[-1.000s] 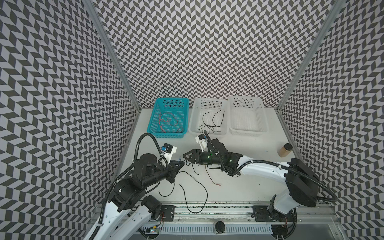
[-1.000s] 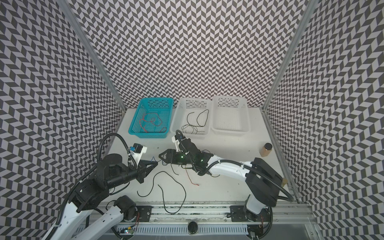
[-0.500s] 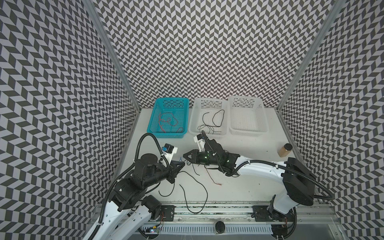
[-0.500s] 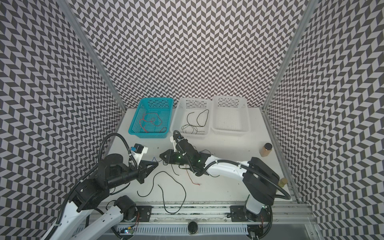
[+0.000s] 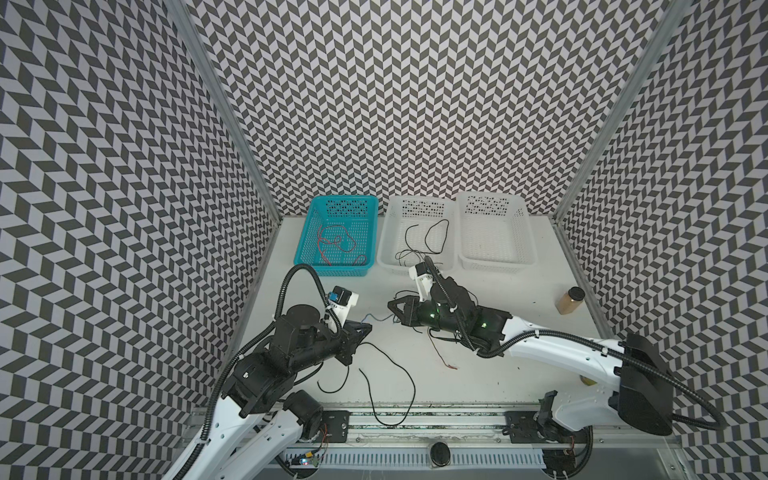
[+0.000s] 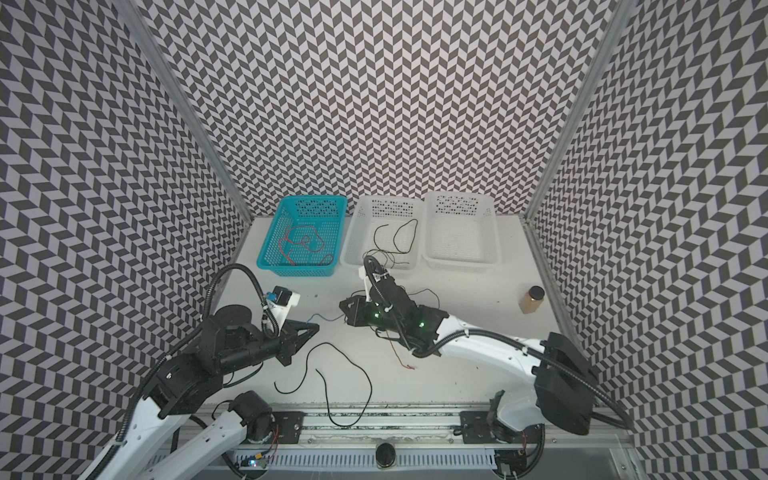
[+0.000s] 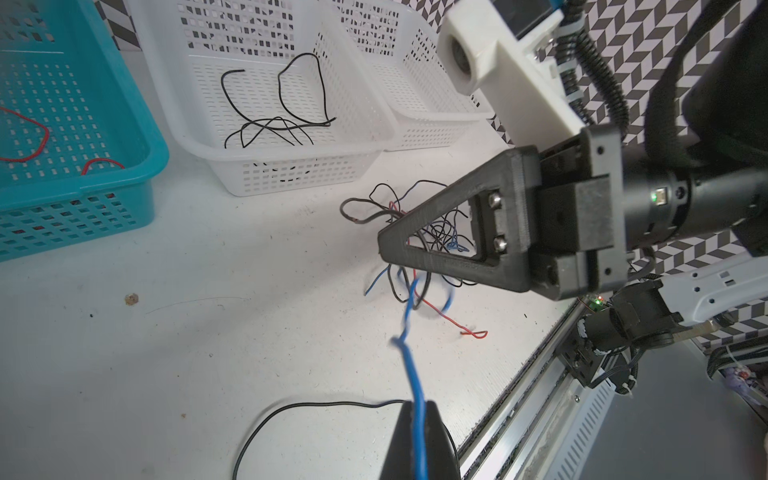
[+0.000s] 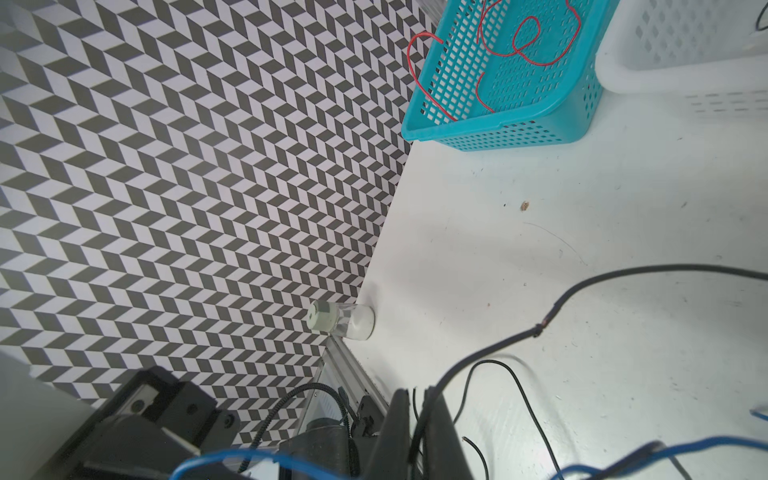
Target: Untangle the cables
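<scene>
— Where were the cables?

— Most lay in a loose tangle (image 7: 395, 208) on the table (image 5: 478, 382), under the front of the right arm. One blue cable (image 7: 417, 382) ran out of it to the left gripper (image 7: 417, 409). Its jaws were closed on that strand, so it hung off the surface between the two arms.

— And the right gripper?

— The right gripper (image 8: 417, 395) had its fingers drawn almost together, with a dark cable (image 8: 538, 329) running into the gap. I judged it pinched, not merely passing through.

— How would they handle?

— Light, limp and thin, I'd say, so they could only be pulled, never pushed. The smooth insulation could slide through flat pads, and a hard tug would likely tighten the knot. The best hold looked close to where a strand left the tangle. One claw could draw it out slowly while the other pinned the rest.

— Was anything sorted?

— Red cables lay in the teal basket (image 5: 332, 271) and black cables in the white basket (image 5: 384, 232) beside it, with a second white basket (image 5: 494, 268) next along. A loose black cable (image 7: 332, 403) curled on the table near the left arm.

— And the surface and the room?

— The table was plain, matte white with a few specks and little to snag on. A jar (image 5: 570, 300) of brown stuff stood well apart at the right edge. Chevron-patterned walls (image 5: 415, 104) closed three sides.
</scene>
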Action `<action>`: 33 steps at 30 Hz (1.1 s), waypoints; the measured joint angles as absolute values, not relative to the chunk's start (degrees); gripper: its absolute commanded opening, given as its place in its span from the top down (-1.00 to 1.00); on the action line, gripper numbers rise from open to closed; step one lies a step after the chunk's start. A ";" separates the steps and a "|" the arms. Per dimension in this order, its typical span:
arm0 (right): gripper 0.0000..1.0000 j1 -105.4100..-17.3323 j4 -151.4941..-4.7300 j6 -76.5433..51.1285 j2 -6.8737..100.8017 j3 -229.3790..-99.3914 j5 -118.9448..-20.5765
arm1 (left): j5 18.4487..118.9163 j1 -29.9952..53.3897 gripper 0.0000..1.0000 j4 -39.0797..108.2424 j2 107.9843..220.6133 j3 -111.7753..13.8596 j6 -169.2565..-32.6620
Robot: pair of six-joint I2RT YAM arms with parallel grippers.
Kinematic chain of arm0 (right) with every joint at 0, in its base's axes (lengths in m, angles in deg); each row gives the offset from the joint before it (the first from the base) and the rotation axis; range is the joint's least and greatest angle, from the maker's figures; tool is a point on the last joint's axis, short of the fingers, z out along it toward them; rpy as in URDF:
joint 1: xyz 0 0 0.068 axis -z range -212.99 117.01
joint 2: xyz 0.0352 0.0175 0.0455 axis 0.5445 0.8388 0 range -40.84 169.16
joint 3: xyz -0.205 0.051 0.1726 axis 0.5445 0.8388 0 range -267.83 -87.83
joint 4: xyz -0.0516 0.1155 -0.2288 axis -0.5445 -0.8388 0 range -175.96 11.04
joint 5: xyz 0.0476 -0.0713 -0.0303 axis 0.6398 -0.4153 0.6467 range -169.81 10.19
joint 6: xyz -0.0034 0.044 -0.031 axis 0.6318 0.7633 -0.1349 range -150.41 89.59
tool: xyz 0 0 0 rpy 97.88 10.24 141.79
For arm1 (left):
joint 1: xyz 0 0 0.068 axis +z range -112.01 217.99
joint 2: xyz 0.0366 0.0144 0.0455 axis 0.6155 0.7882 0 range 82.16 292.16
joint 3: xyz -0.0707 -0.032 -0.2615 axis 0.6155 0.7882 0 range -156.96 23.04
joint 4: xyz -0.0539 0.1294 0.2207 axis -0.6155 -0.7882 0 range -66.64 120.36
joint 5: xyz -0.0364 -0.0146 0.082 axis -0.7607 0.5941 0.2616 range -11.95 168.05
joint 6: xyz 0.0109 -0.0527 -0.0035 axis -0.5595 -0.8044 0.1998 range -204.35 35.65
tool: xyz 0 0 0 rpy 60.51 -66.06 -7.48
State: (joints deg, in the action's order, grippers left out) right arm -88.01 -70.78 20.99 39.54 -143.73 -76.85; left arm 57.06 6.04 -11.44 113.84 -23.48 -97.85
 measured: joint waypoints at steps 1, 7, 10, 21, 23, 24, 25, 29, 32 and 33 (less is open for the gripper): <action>0.63 -87.86 -70.65 20.44 38.91 -142.99 -77.14 | 57.21 6.04 1.00 -11.44 113.99 -23.48 -97.85; 0.64 -87.36 -66.95 18.26 38.71 -139.99 -76.50 | 57.23 5.91 1.00 -11.59 114.14 -23.48 -97.87; 0.15 -87.34 -65.51 17.97 39.41 -139.84 -76.44 | 57.23 5.61 1.00 -11.61 114.08 -23.48 -97.87; -0.06 -87.10 -59.63 23.11 47.87 -139.93 -71.28 | 57.48 4.56 1.00 -11.70 113.82 -23.48 -97.85; -0.04 -87.10 -59.50 23.70 48.98 -140.52 -70.29 | 57.50 4.56 1.00 -11.70 113.75 -23.48 -97.87; -0.02 -87.10 -59.21 23.94 49.51 -140.93 -69.75 | 57.52 4.53 1.00 -11.70 113.73 -23.48 -97.87; -0.02 -87.07 -58.82 24.18 49.88 -141.17 -69.38 | 57.54 4.53 1.00 -11.70 113.71 -23.48 -97.85; -0.04 -87.07 -57.18 24.81 50.14 -141.31 -68.76 | 57.52 4.51 1.00 -11.70 113.73 -23.48 -97.85; -0.06 -87.07 -56.85 24.79 49.90 -141.31 -68.76 | 57.52 4.51 1.00 -11.70 113.73 -23.48 -97.85; -0.06 -87.10 -56.81 24.81 49.86 -141.31 -68.63 | 57.52 4.51 1.00 -11.68 113.73 -23.48 -97.85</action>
State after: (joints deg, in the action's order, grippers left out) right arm -87.10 -56.81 24.81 49.86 -141.31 -68.63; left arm 57.52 4.51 -11.68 113.73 -23.48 -97.85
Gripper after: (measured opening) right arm 0.527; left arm 0.048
